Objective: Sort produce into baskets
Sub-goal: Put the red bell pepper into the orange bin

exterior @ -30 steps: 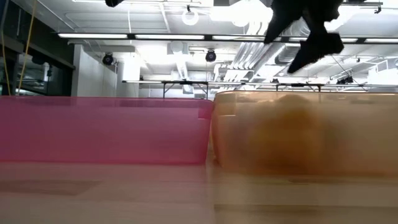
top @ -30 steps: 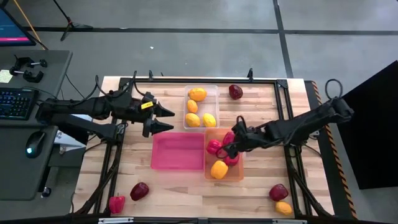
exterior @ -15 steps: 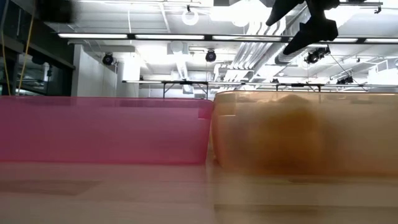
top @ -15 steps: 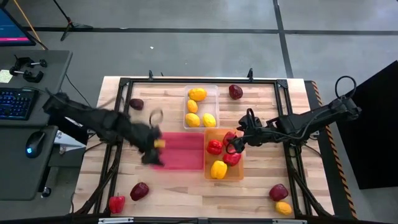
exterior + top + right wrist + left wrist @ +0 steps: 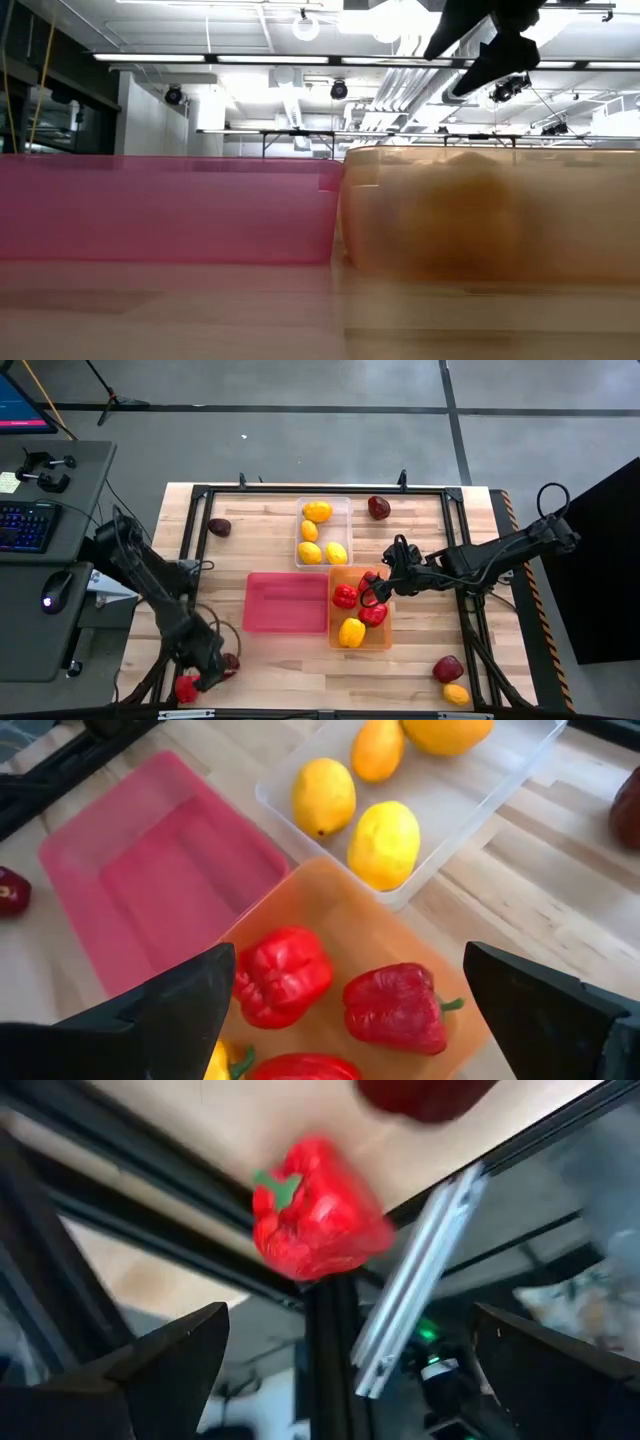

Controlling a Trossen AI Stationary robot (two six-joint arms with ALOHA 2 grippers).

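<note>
My left gripper (image 5: 204,676) is open at the table's near left corner, just above a red bell pepper (image 5: 315,1210) that lies on the wood by the frame rail; it touches nothing. A dark maroon piece (image 5: 229,663) lies beside it. My right gripper (image 5: 376,589) is open and empty above the orange bin (image 5: 384,643), which holds red peppers (image 5: 282,974) and a yellow one (image 5: 351,631). The clear bin (image 5: 346,503) holds several yellow-orange citrus pieces (image 5: 384,842). The pink bin (image 5: 285,603) holds nothing.
Loose maroon pieces lie at the far left (image 5: 219,527), the far middle (image 5: 378,508) and the near right (image 5: 447,668), the last one next to a yellow-orange piece (image 5: 456,694). A black frame rail (image 5: 320,489) runs around the table. A desk with keyboard stands left of the table.
My left arm has swung from beside the clear bin, across the pink bin, to the table's near left corner, and now points down over the red pepper. My right gripper has shifted a little toward the table's far side above the orange bin.
</note>
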